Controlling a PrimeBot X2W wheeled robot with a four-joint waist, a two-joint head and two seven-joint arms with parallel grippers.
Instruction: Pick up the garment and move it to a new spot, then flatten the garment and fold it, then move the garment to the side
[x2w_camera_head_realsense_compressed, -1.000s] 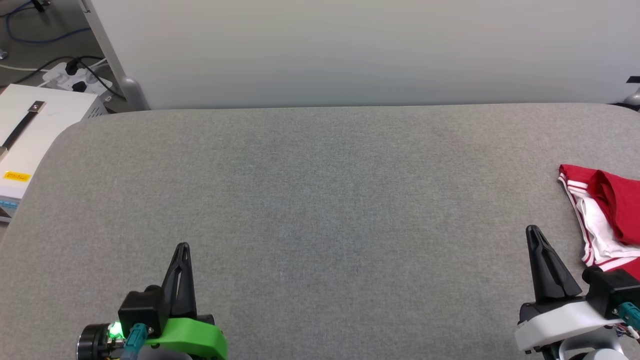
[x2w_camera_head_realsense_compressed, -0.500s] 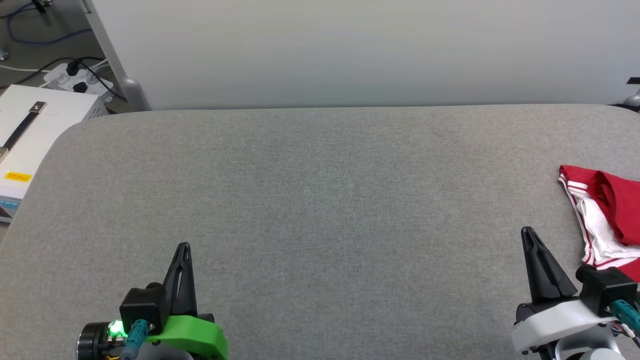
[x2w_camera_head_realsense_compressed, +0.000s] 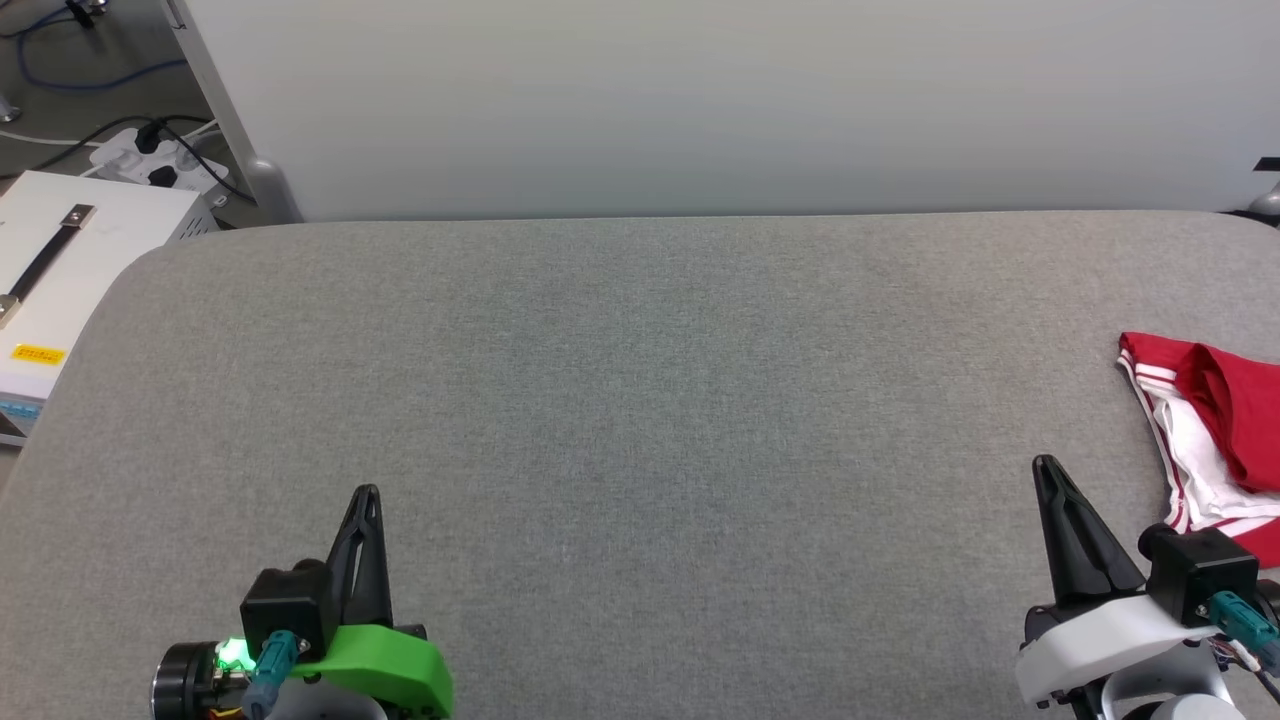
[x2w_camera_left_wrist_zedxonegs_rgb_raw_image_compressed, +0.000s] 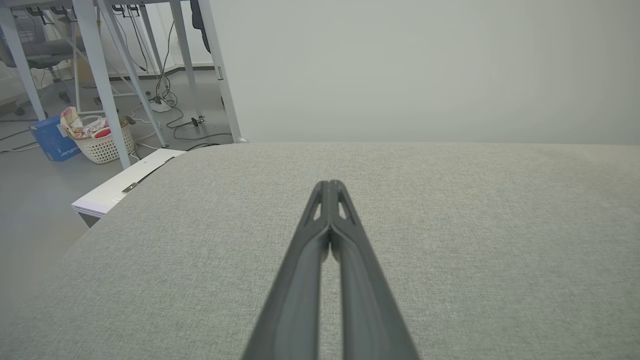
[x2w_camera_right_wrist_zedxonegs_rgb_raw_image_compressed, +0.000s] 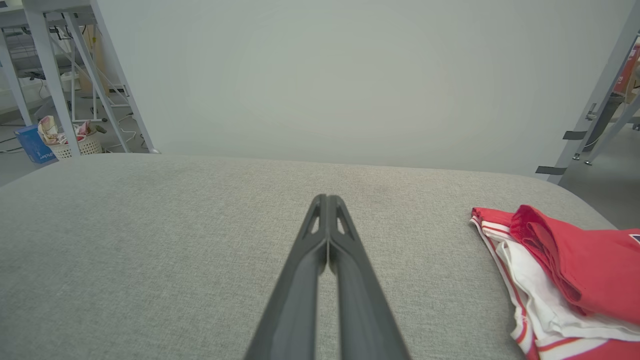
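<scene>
One shirt bunched at table's right edge, left gripper and right gripper both clenched empty, wrist views add one floor basket.

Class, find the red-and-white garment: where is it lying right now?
In the head view the garment lies bunched at the grey surface's right edge, just right of the right gripper.
</scene>
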